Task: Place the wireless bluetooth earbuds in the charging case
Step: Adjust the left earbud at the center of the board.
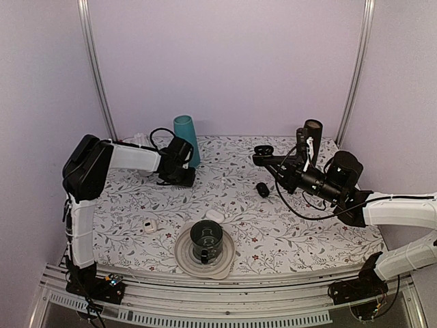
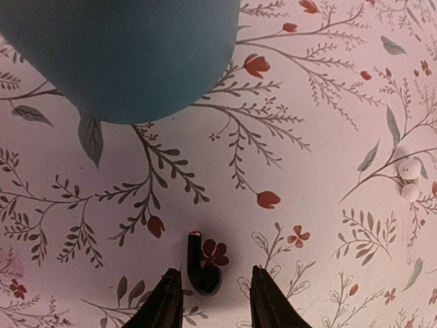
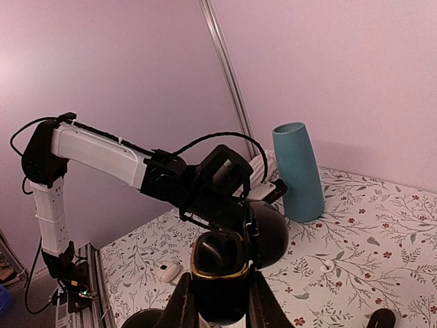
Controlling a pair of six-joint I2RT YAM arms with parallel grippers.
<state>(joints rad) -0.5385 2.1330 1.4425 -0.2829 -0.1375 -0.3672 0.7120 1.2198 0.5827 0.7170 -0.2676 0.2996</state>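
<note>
One hook-shaped glossy black earbud (image 2: 203, 270) lies on the flowered tablecloth, its stem pointing away from me. My left gripper (image 2: 213, 270) is open just above it, one finger on each side, with small gaps to both. In the top view the left gripper (image 1: 179, 178) sits at the back left and hides that earbud. My right gripper (image 3: 218, 301) is shut on the black charging case (image 3: 218, 263). The case has a gold rim and its lid stands open behind. It hangs above the table's right half (image 1: 261, 150).
A teal cup (image 2: 123, 55) stands right beyond the left gripper (image 1: 186, 137). Two small white rounded pieces (image 2: 410, 179) lie to its right. A black oval pod (image 1: 263, 189) lies mid-table. A dark mug on a plate (image 1: 206, 240) and white pieces (image 1: 149, 225) sit near the front.
</note>
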